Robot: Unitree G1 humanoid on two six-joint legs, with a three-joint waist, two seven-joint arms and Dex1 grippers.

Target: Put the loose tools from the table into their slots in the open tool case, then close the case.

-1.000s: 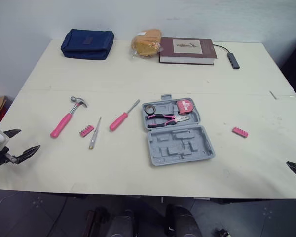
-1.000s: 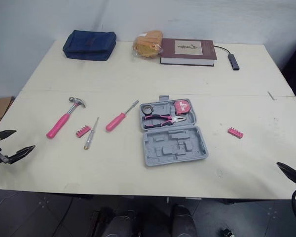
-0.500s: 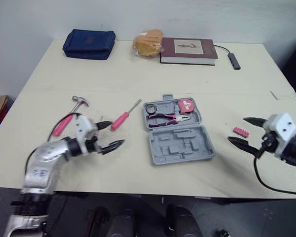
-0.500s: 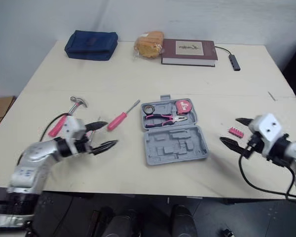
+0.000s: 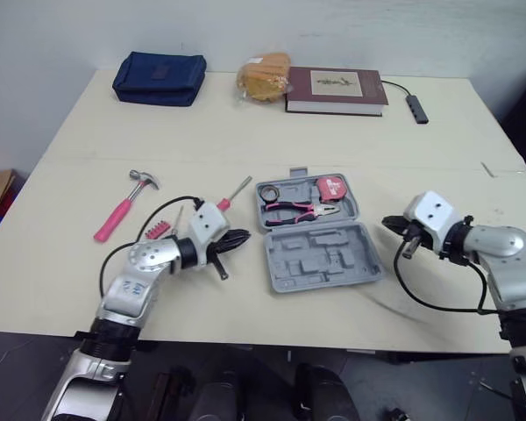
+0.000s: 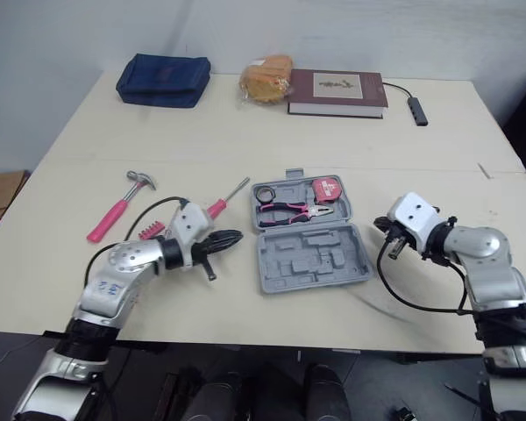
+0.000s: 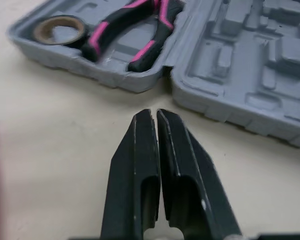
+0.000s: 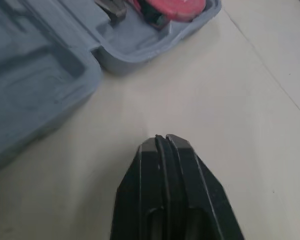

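1. Head views: The open grey tool case (image 5: 320, 235) lies near the middle of the desk (image 5: 245, 132). Its 12 o'clock half holds the pliers (image 5: 300, 209), a tape roll (image 5: 268, 191) and a red tape measure (image 5: 331, 186). The 6 o'clock half shows bare moulded slots.
2. Loose on the desk at 9 o'clock of the case lie a pink-handled hammer (image 5: 121, 208), a pink bit strip (image 5: 155, 231) and a pink screwdriver (image 5: 237, 189). The screwdriver's handle end is partly hidden behind the left arm.
3. The left pincer (image 5: 238, 239) sits low over the desk at 9 o'clock of the case and near it. Its tips aim toward 3 o'clock.
4. The right pincer (image 5: 391, 224) is at 3 o'clock of the case, just beside its rim, aimed toward 9 o'clock.
5. Along the desk's far edge, at 12 o'clock, rest a blue pouch (image 5: 159, 78), a bagged loaf (image 5: 261, 75) and a brown book (image 5: 336, 89).
6. Left wrist view: the two black fingers are pressed together with nothing between them. They point at the case wall where the two halves meet. Pliers and tape roll lie in their slots beyond.
7. Right wrist view: the fingers are pressed together and empty, above bare desk. The case rim and the tape measure lie ahead.
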